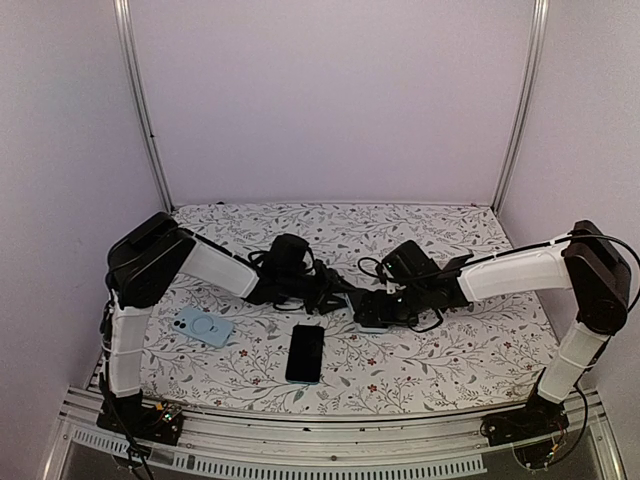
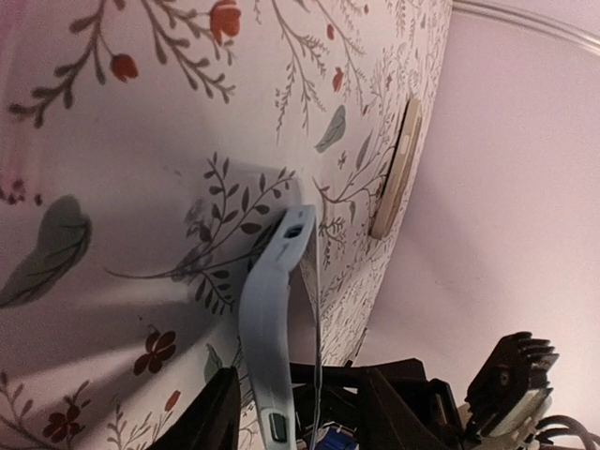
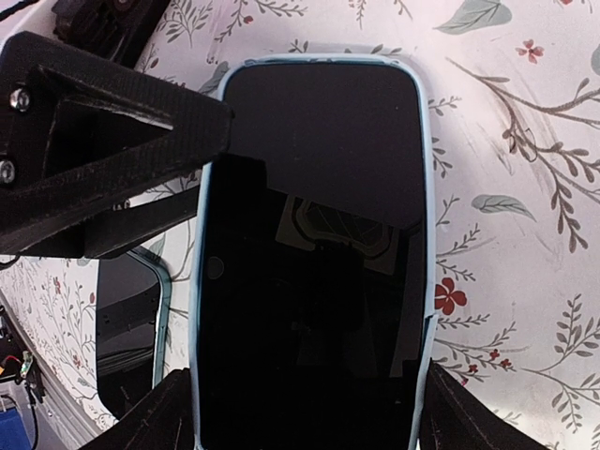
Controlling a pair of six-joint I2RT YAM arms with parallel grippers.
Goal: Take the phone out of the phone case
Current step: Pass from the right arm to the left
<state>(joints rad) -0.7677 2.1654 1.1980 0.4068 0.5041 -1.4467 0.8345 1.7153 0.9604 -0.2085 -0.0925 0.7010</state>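
Note:
A phone (image 3: 309, 234) with a black screen sits in a light blue phone case (image 3: 427, 187). It is held above the floral cloth at mid table (image 1: 372, 323). My right gripper (image 3: 305, 422) is shut across the case's width, a finger against each long side. My left gripper (image 2: 300, 412) comes in from the left (image 1: 342, 296). Its fingers straddle the case's edge (image 2: 264, 319), which bows away from the thin phone edge; a gap shows on the right finger's side. One left finger (image 3: 103, 141) lies over the phone's top left corner.
A second dark phone (image 1: 305, 353) lies flat near the front of the floral cloth (image 1: 450, 350), just left of the held one (image 3: 127, 328). A separate light blue case with a round ring (image 1: 203, 326) lies at the left. Walls enclose three sides.

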